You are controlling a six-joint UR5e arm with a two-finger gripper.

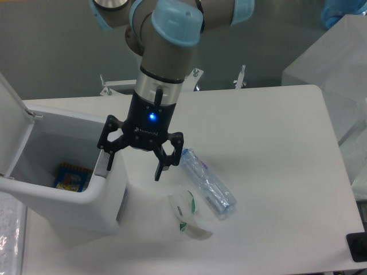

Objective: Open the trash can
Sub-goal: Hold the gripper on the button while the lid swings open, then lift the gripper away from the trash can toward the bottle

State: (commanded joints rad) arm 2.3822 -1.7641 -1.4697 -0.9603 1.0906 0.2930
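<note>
Trash can (63, 197), lid up, its front rim beside spread fingers (109, 161).

A white table (269, 143) carries the trash can (69, 195), a crushed bottle (207, 184) and a cup (189, 215).

The raised lid (12, 123) of the trash can (63, 197) runs past the left edge.

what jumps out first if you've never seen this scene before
The black gripper with its blue light hangs open, centre frame, one finger at the grey button on the rim of the trash can. The white bin fills the left side, its lid swung up, a colourful packet visible inside. Right of the gripper, a crushed clear plastic bottle and a crumpled cup lie on the white table.
</note>
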